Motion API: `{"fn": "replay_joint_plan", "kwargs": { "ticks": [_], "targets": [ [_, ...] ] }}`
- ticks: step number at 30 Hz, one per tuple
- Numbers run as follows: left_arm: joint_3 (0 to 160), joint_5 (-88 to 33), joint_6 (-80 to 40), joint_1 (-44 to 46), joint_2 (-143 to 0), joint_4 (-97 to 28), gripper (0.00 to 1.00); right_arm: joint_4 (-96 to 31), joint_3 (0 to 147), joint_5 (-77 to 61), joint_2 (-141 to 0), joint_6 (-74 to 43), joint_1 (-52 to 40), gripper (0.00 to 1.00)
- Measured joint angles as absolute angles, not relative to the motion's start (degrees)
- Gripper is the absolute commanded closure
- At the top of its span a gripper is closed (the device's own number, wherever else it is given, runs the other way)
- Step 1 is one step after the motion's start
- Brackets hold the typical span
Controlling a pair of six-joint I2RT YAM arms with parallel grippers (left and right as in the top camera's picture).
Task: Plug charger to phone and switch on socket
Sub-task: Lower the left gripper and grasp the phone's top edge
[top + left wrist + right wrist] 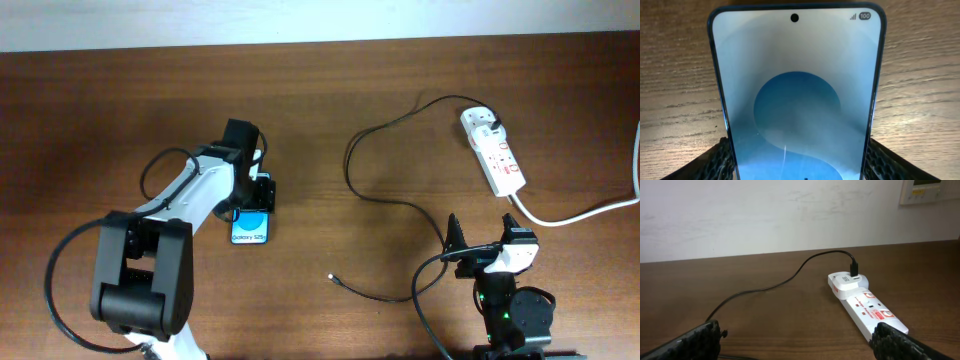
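The phone (250,229) lies on the wooden table with its blue screen up. It fills the left wrist view (797,85). My left gripper (256,196) (797,146) is shut on the phone, one finger against each long edge. The white socket (493,150) (867,307) lies at the far right, with the charger's black plug (495,127) (854,270) in its far end. The charger cable (352,170) (765,287) loops across the table to its loose connector tip (333,277). My right gripper (481,230) (797,330) is open and empty, just short of the socket's near end.
The socket's thick white cord (590,210) runs off the right edge. The table's far edge meets a white wall (790,215). Bare wood lies between the phone and the connector tip.
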State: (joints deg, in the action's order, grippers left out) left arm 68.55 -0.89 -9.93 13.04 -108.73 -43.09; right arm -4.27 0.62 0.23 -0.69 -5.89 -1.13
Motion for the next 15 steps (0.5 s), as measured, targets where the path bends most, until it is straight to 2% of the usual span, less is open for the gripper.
{"fn": "replay_joint_plan", "kwargs": {
  "ticks": [9,15],
  "targets": [
    [70.32,-1.76,-9.93,13.04,-107.31,-46.83,0.65,-4.27,0.62,0.23,-0.69,-5.82,-1.13,0.02],
    [70.52,-3.44,-9.93,12.99,-93.21,-51.68,0.66,-4.27,0.62,0.23,-0.69,-5.85,-1.13,0.02]
  ]
}}
